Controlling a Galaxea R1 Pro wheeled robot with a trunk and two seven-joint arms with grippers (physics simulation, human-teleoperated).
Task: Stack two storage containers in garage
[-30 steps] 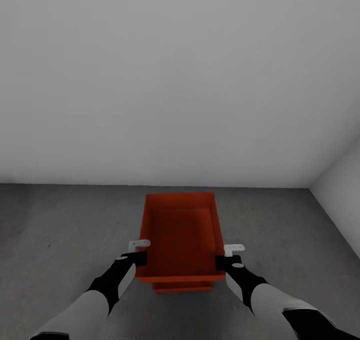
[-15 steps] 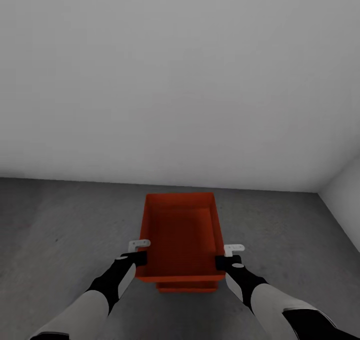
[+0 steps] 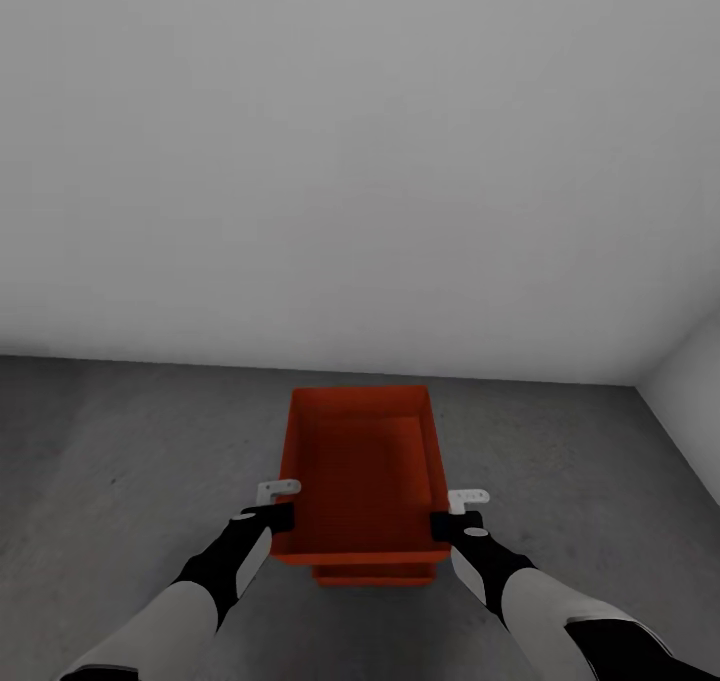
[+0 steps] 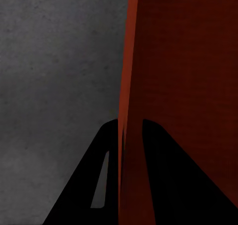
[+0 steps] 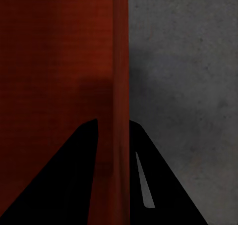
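In the head view I hold one orange-red storage container (image 3: 360, 481) between both arms, over the garage's dark grey concrete floor (image 3: 120, 441). My left gripper (image 3: 280, 506) is shut on its left wall and my right gripper (image 3: 448, 516) on its right wall. Just under its near edge shows a strip of the second container (image 3: 375, 577), sitting lower. The left wrist view has the gripper (image 4: 130, 131) clamped over the red wall (image 4: 178, 86). The right wrist view shows its gripper (image 5: 114, 123) astride the other wall (image 5: 59, 61).
A plain grey-white wall (image 3: 360, 161) rises close ahead, meeting the floor just beyond the containers. A side wall (image 3: 690, 401) closes the corner at the right. Bare concrete (image 3: 580, 461) lies on both sides of the containers.
The whole picture shifted slightly a second ago, so the camera moved; the lower container's strip now sits a little more to the right under the held one. Both grips are unchanged.
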